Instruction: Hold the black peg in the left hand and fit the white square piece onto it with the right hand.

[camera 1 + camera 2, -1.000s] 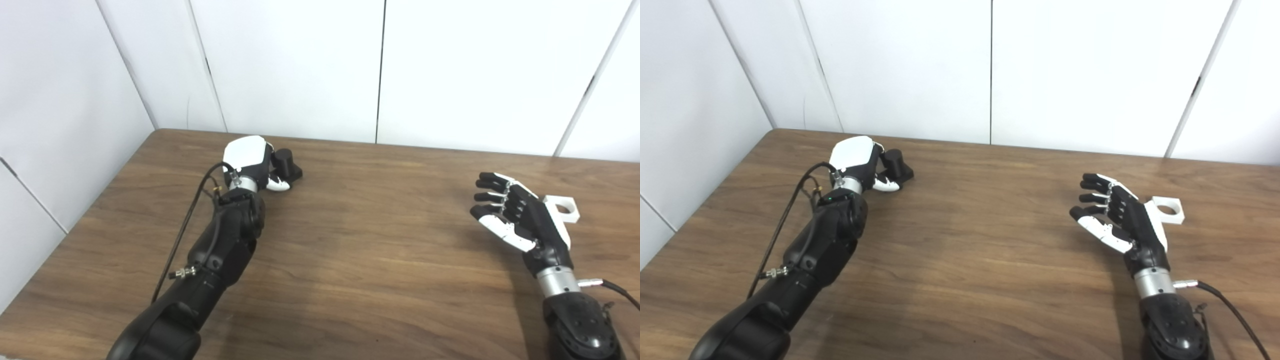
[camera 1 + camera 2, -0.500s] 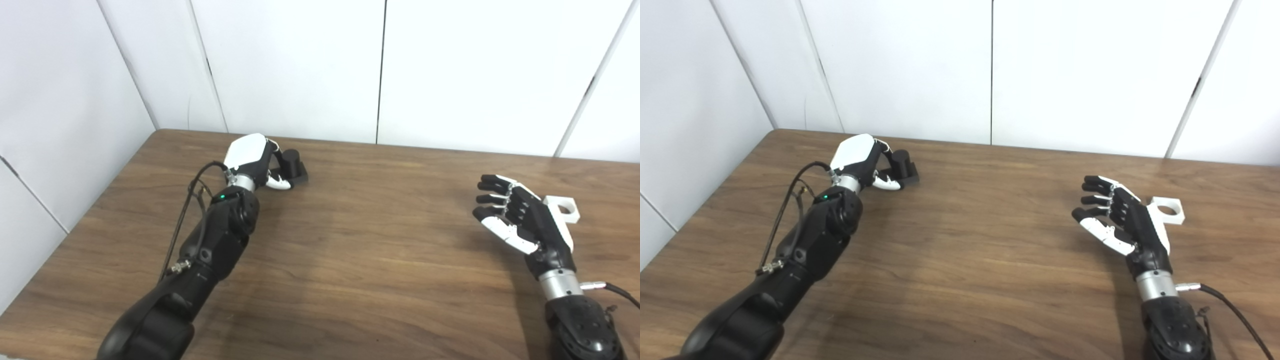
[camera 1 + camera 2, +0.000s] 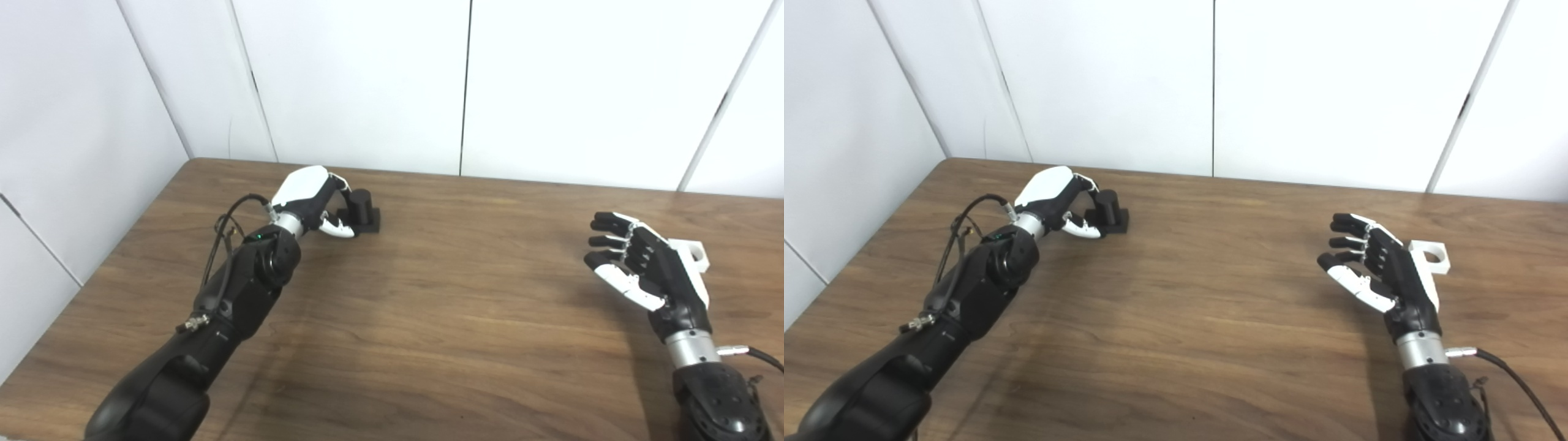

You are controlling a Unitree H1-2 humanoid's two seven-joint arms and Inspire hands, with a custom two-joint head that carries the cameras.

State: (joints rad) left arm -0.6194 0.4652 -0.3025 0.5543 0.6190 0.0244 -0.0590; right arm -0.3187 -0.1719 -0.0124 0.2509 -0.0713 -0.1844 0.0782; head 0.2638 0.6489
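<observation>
The black peg (image 3: 360,209) stands upright on its flat dark base, far back on the left side of the brown surface (image 3: 429,318). The left hand (image 3: 309,199) is right at it. Its fingers curl over toward the round post and its thumb reaches along the base. I cannot tell if it is squeezing the peg yet or only touching it. I think it is there to get a good hold, because the peg has to stay steady for the other piece to slide on. The white square piece (image 3: 1430,255) lies flat far over on the right side, and the round hole in it faces up. The right hand (image 3: 1375,272) is just beside it, a bit nearer the middle. Its fingers are spread and it holds nothing. The hand hides part of the piece. I think it waits there so it can grab the piece soon. The peg and the white piece are well apart. Only bare wood is between the right hand and the peg, so nothing blocks the way. White wall panels (image 3: 367,79) stand behind the surface.
</observation>
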